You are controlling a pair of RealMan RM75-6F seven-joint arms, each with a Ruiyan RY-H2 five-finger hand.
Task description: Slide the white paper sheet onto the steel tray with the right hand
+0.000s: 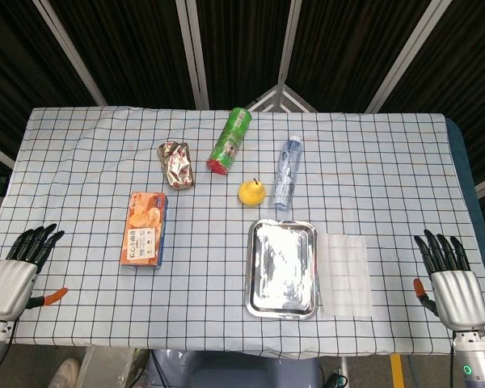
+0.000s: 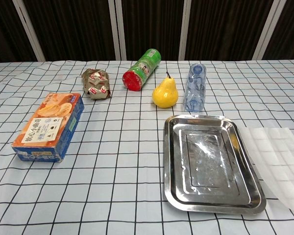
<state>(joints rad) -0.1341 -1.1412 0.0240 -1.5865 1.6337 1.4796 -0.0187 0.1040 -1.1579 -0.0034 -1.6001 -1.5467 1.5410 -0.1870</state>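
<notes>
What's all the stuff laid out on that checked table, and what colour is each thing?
Steel tray: one, silver, front centre-right.
White paper sheet: one, translucent white, flat just right of the tray.
Pear: one, yellow, behind the tray.
Plastic bottle: one, clear bluish, lying right of the pear.
Tube can: one, green with red end, lying at the back.
Foil packet: one, brownish-silver, crumpled, left of the can.
Snack box: one, orange and blue, left side.
Tablecloth: one, white with dark grid.
Left hand: grey-black, front-left edge, holding nothing.
Right hand: grey-black, front-right edge, right of the sheet.
</notes>
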